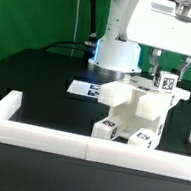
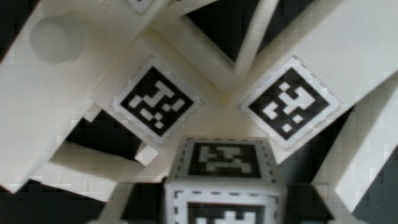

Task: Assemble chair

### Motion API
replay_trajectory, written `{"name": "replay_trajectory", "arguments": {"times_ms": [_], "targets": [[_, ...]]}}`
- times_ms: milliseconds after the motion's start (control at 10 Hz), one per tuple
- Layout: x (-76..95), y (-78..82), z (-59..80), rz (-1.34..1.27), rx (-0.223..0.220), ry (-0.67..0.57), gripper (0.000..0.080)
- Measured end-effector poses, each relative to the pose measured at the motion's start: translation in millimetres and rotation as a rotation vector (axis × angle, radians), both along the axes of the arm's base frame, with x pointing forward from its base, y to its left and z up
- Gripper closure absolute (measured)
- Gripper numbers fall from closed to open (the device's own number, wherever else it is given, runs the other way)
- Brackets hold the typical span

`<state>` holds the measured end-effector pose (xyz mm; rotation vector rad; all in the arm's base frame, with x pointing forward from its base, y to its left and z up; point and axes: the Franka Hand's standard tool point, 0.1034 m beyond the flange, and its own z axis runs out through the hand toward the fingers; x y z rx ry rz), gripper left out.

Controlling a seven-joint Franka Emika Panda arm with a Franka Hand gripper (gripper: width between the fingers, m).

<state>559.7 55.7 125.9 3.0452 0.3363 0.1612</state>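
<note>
The chair stands part-built as a white cluster of tagged pieces (image 1: 131,110) in the middle of the black table. My gripper (image 1: 169,76) hangs over the cluster's side toward the exterior view's right. It is shut on a small blocky white leg (image 1: 168,84) with a black-and-white tag on its face. The leg's lower end sits at the top of the cluster; whether it touches is not clear. In the wrist view the held leg (image 2: 222,185) fills the space in my gripper (image 2: 222,205). Beyond it lie angled white frame pieces with two square tags (image 2: 157,100).
A long low white border rail (image 1: 85,143) runs along the table's front and turns back at both ends. The marker board (image 1: 85,87) lies flat behind the cluster. The arm's white base (image 1: 116,52) stands at the back before a green curtain.
</note>
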Motion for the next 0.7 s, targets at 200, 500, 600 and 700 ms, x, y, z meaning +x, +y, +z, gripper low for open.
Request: {"name": "replay_trajectory", "arguments": {"times_ms": [200, 500, 600, 700], "targets": [[0.0, 0.2, -0.1, -0.114, 0.014, -0.007, 0.0515], [-0.1, 0.9, -0.5, -0.351, 0.042, -0.021, 0.0515], [-0.1, 0.8, -0.5, -0.463, 0.060, -0.026, 0.0515], [0.0, 0.1, -0.5, -0.540, 0.082, -0.027, 0.0515]]}}
